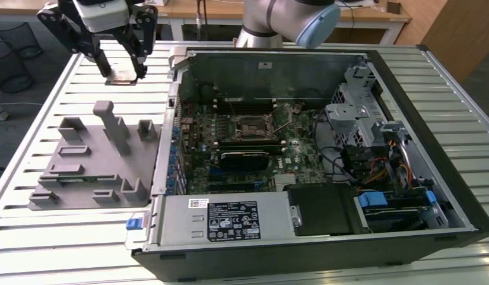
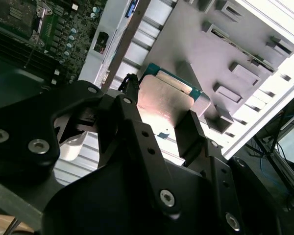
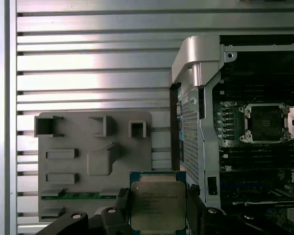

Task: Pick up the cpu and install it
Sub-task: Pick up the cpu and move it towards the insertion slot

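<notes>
My gripper (image 1: 120, 73) hangs high above the slatted table at the exterior view's upper left, shut on the cpu (image 1: 121, 75), a flat square chip with a silver-grey lid. Both wrist views show the cpu (image 3: 158, 204) (image 2: 167, 105) clamped flat between the two black fingers (image 3: 121, 201), one on each side edge. Below it lies the grey plastic tray (image 1: 94, 157) with upright blocks. The open black cpu socket (image 1: 254, 126) sits in the middle of the motherboard inside the computer case, well off toward the exterior view's right of the gripper; the first wrist view has the socket (image 3: 264, 122) too.
The opened computer case (image 1: 308, 154) lies on its side on the slatted table (image 1: 62, 237), its metal wall (image 1: 175, 77) rising between tray and motherboard. A drive cage (image 1: 363, 113), cables and a power supply (image 1: 221, 219) fill the case. Black wire bins (image 1: 11, 53) stand beyond the table.
</notes>
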`<state>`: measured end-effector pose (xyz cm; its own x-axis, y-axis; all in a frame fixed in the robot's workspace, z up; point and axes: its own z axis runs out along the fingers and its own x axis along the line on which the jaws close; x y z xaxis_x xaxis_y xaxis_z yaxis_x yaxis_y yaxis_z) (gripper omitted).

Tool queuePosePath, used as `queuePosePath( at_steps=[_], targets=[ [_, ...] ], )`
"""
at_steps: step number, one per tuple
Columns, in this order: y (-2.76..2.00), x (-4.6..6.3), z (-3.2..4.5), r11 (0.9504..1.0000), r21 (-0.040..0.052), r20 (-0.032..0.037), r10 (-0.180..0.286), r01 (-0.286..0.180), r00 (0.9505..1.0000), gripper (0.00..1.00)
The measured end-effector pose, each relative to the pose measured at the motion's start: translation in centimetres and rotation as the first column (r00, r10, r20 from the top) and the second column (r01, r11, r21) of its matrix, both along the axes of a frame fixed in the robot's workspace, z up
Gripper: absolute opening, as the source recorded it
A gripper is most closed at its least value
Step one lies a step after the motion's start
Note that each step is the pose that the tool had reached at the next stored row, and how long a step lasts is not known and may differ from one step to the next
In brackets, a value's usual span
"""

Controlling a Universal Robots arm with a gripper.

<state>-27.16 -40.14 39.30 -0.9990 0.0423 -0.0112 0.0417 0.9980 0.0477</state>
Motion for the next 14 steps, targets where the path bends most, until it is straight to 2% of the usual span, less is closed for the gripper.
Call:
queuePosePath(
  at_steps=[14],
  targets=[
    [0.0,1.6,0.0,1.0,0.0,0.0,0.0,0.0,1.0,0.54]
  ],
)
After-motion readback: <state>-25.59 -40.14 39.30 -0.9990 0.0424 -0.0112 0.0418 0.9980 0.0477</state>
